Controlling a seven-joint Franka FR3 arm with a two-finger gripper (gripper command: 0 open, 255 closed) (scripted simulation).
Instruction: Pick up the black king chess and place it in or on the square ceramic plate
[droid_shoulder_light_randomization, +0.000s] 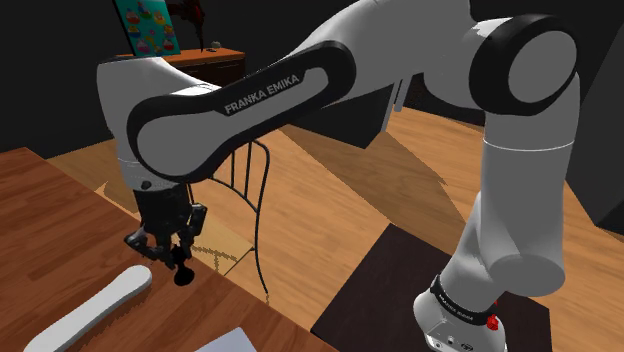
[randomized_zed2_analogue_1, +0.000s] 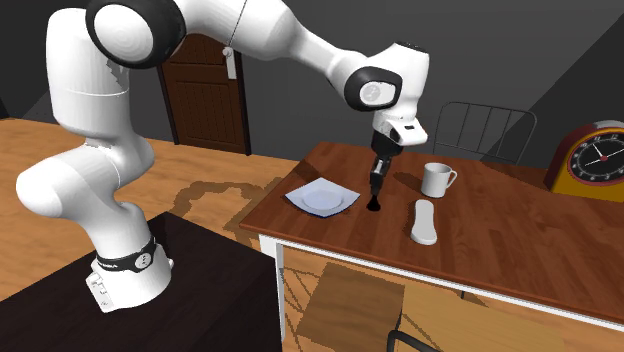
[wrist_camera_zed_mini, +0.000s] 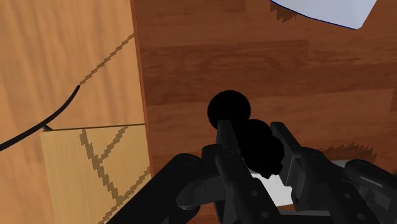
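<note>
While the end effector (wrist_camera_zed_mini: 253, 151) grips the king (wrist_camera_zed_mini: 229, 109), second exterior view shows the plate (randomized_zed2_analogue_1: 322, 198).

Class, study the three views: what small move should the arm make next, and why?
Probably carry the chess piece sideways toward the plate. The gripper seems shut on the chess piece, and the plate lies just to the second exterior view's left of it, with the chess piece not yet on it.
</note>
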